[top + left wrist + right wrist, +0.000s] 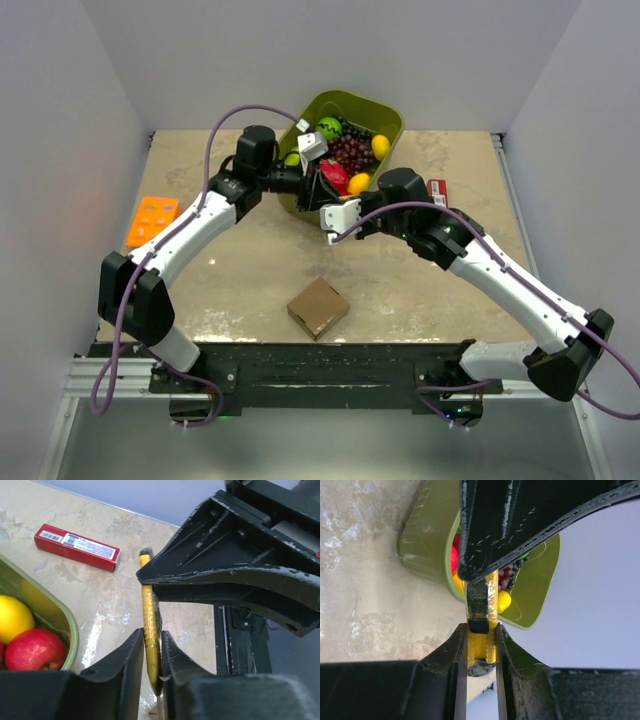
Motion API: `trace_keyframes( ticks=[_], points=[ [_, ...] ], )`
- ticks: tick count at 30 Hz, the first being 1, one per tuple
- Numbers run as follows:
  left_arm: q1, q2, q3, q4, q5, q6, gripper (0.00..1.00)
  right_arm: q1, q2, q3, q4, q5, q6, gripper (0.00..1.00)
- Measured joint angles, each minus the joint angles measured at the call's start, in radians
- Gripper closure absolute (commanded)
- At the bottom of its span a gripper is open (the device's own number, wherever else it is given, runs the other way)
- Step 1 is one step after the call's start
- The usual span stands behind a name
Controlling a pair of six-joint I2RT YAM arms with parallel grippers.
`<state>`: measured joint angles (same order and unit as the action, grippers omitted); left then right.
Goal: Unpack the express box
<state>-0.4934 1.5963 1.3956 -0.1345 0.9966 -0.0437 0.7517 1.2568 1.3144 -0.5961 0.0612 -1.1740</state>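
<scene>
Your two arms meet over the marbled beige desk (pixel 240 280), just in front of the olive-green plastic fruit tub (pixel 395 120), both holding one slim yellow plastic tool (pixel 149 625). Your left end effector (pixel 152 667) has its two black fingers pressed against the flat sides of the tool near one end. Your right end effector (pixel 480 652) is clamped on the same tool farther along, its fingers flanking the yellow body just beside a black slider (pixel 479 612). In the left wrist view the right end effector's black frame crosses directly above the tool. The small brown cardboard express box (pixel 318 307) sits alone on the desk near the front edge, between the two arm bases and well apart from both end effectors, its top closed and one corner turned toward the bases. The tub holds a yellow lemon (pixel 12 617), a red apple (pixel 32 650) and dark grapes (pixel 352 152). A slim red rectangular packet (pixel 76 547) lies flat on the desk beside the tub, and an orange plastic tray (pixel 152 220) rests near the desk's left edge.
</scene>
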Motion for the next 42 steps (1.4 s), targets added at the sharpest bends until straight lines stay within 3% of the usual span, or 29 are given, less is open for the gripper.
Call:
trace_keyframes(
  ticks=[2,4,5,6,7,11,13,17,19,21,25,31,42],
  points=[
    [0.001,0.003,0.000,0.003,-0.002,0.002,0.99,0.005,-0.001,0.000,0.002,0.005,-0.007,1.00],
    [0.008,0.011,0.000,0.008,0.005,0.003,1.00,0.008,-0.003,0.000,0.005,0.004,-0.008,0.99],
    [0.009,0.013,0.000,0.010,0.010,0.005,1.00,0.008,-0.003,0.000,0.005,0.003,-0.004,0.89],
    [0.009,0.014,0.000,0.010,0.011,0.012,1.00,0.008,-0.002,0.000,0.005,0.002,0.000,0.71],
    [0.009,0.014,0.000,0.007,0.010,0.025,1.00,0.008,-0.002,0.000,0.005,-0.001,0.010,0.43],
    [0.009,0.013,-0.002,-0.026,0.013,0.090,1.00,-0.012,0.007,0.033,-0.006,-0.060,0.116,0.12],
    [0.009,0.001,-0.019,-0.031,0.010,0.132,1.00,-0.064,0.029,0.109,-0.056,-0.158,0.199,0.07],
    [0.021,-0.091,-0.126,-0.039,0.002,0.224,1.00,-0.330,0.129,0.383,-0.158,-0.440,0.412,0.09],
    [0.023,-0.139,-0.164,-0.039,0.000,0.257,1.00,-0.437,0.205,0.527,-0.228,-0.589,0.492,0.15],
    [0.024,-0.173,-0.180,-0.036,-0.002,0.279,1.00,-0.478,0.256,0.592,-0.271,-0.708,0.537,0.17],
    [0.024,-0.201,-0.182,-0.011,0.009,0.297,1.00,-0.472,0.303,0.542,-0.359,-0.926,0.595,0.17],
    [0.027,-0.199,-0.182,0.012,0.030,0.267,1.00,-0.465,0.309,0.465,-0.415,-1.087,0.618,0.21],
    [0.054,-0.169,-0.188,0.232,0.088,0.028,1.00,-0.464,0.316,0.449,-0.535,-1.128,0.494,0.53]
  ],
)
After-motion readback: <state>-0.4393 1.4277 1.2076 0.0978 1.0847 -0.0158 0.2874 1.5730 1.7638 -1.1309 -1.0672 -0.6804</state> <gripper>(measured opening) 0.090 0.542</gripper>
